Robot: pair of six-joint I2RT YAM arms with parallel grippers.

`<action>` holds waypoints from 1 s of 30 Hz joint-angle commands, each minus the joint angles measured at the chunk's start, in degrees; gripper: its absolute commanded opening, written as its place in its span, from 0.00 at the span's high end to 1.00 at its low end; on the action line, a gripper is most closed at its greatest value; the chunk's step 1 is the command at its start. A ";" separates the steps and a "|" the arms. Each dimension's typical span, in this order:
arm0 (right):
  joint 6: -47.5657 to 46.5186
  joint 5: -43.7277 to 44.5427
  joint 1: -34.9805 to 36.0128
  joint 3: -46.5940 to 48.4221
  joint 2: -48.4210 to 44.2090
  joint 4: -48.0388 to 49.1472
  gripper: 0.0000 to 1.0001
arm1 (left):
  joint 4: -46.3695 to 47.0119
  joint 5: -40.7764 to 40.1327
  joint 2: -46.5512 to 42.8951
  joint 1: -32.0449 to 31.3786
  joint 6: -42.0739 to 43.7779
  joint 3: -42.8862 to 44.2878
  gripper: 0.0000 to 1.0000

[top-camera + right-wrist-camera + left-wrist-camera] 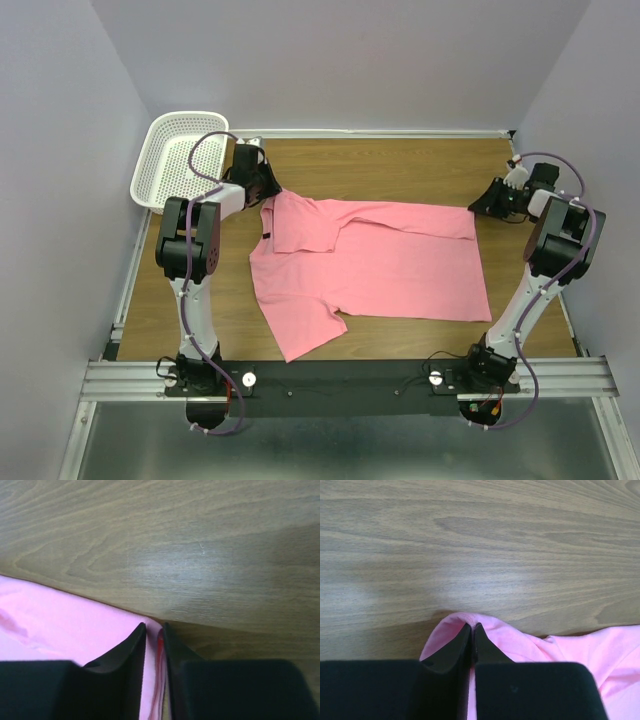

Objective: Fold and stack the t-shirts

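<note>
One salmon-pink t-shirt lies spread across the middle of the wooden table, collar to the left, one sleeve reaching toward the near edge. My left gripper is shut on the shirt's far left corner; in the left wrist view pink cloth wraps round the closed fingertips. My right gripper is closing on the shirt's far right corner; in the right wrist view the cloth edge is between the fingers. Both corners sit low over the table.
A white mesh basket stands at the far left corner, just behind the left arm. Bare wood table runs behind the shirt. Walls close in on three sides.
</note>
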 commanded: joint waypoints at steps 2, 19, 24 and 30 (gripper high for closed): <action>-1.47 -0.40 -0.31 -0.80 0.77 -2.81 0.88 | -0.19 1.37 0.89 0.77 -0.51 2.43 0.90; 6.00 -1.72 -0.31 18.53 10.43 -2.81 1.00 | -2.57 -2.41 5.19 2.09 -2.53 9.72 0.97; 7.23 -0.32 -0.14 23.72 13.86 -2.81 0.99 | -3.71 -4.96 5.98 2.09 -3.85 11.92 0.97; 8.37 1.26 -0.23 27.59 16.76 -2.81 1.00 | -5.72 -6.72 7.39 2.18 -4.55 15.78 0.97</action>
